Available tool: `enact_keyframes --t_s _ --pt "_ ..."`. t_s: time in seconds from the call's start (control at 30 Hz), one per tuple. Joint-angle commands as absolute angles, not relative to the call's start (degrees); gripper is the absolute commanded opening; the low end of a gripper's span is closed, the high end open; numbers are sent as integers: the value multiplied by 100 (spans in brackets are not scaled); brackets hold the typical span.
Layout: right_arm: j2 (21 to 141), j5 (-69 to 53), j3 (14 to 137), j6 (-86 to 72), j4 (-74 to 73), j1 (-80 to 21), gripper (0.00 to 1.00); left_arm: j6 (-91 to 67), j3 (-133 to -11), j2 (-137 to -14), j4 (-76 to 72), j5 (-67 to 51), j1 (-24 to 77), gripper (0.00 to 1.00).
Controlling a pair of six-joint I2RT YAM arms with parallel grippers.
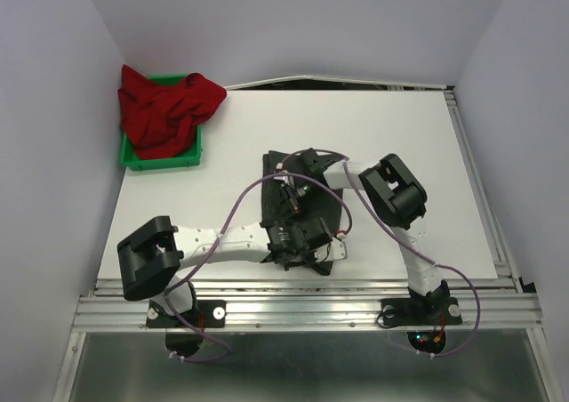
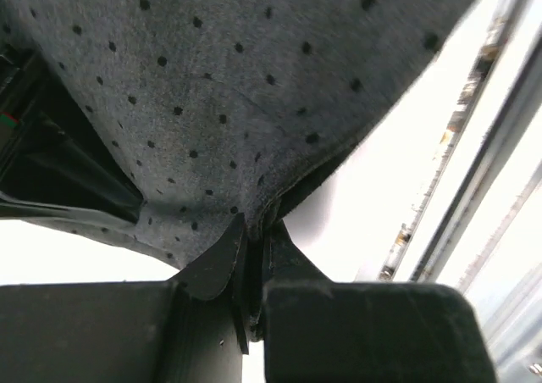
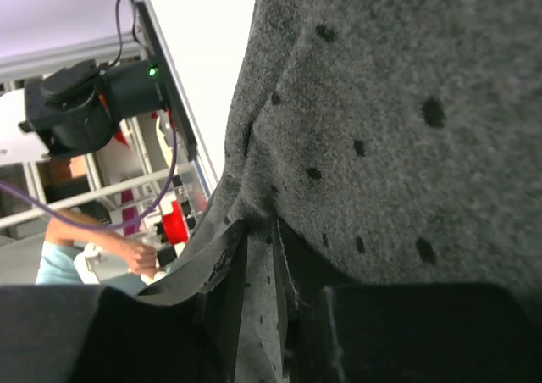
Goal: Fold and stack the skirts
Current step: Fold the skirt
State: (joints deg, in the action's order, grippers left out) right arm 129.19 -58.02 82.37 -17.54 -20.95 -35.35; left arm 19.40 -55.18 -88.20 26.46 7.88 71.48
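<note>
White tabletop (image 1: 400,153), fuzzy dotted skirt (image 2: 237,86) nipped by left pincer (image 2: 256,235), right pincer (image 3: 259,230)

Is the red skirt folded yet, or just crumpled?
Crumpled, not folded: the red skirt sits bunched in the green bin, wrinkled and spilling over its far rim.

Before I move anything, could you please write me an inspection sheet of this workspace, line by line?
Surface: white table, no stains seen.
Job's things: dotted skirt mid-table under both arms; red skirt heaped unfolded in the green bin.
Clutter: green bin only, far left corner.
Grippers: left gripper and right gripper, jaws shut on the dotted skirt.
Cables: purple cables loop above the table, no snag seen.
Surroundings: pale walls on three sides; metal rail at near edge.
</note>
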Motion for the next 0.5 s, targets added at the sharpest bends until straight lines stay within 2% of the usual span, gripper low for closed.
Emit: enact_keyframes --t_s 0.0,0.3,0.47 --pt "13227 -5405 8069 -1388 -2022 -3445 25 2012 -6116 -8412 2996 238 7067 0" --pt "12771 -5870 7374 -1450 -1635 -3551 29 2557 -6977 -8139 3673 -729 6540 0" --pt "12052 -5915 8171 -1187 -2204 -3332 48 2655 -7128 -8077 3920 -1150 6486 0"
